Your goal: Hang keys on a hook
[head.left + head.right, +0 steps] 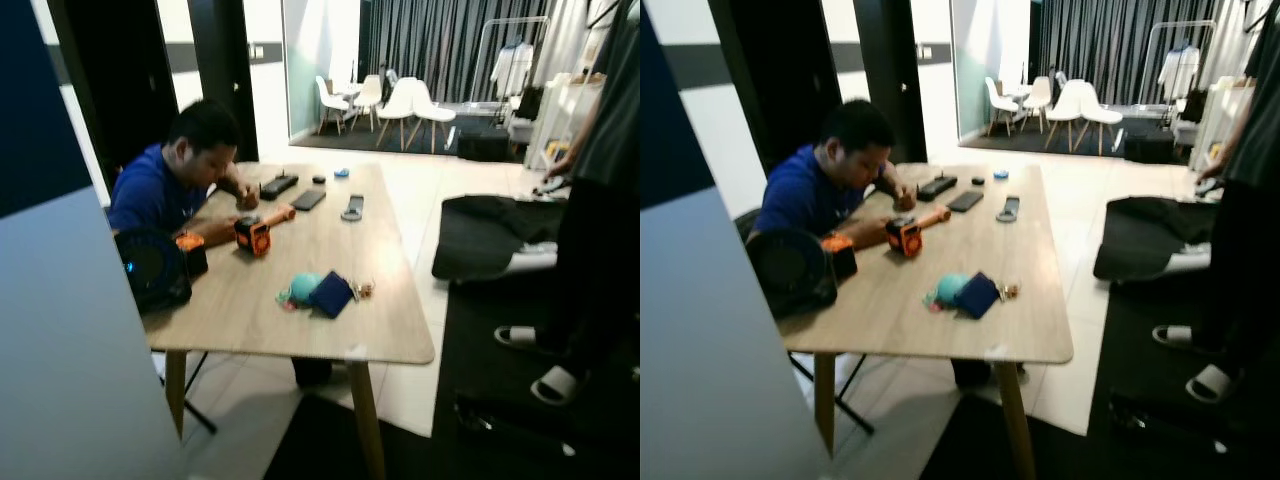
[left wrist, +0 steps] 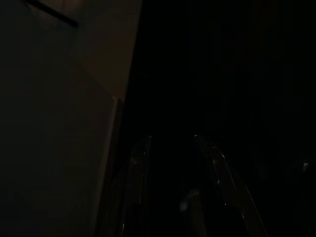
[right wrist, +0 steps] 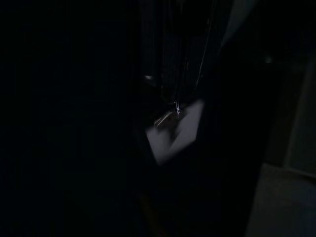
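hanging from the clenched right gripper, keys; left gripper unclear.

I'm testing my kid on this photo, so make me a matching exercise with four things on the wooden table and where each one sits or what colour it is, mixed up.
Things:
1. navy pouch
2. teal ball
3. orange and black tool
4. round black speaker

Descriptions:
A. at the table's left edge, near the seated person
B. near the front edge, with small keys beside it
C. touching the pouch on its left side
D. mid-table, in front of the seated person's hands

Pairs: 1-B, 2-C, 3-D, 4-A
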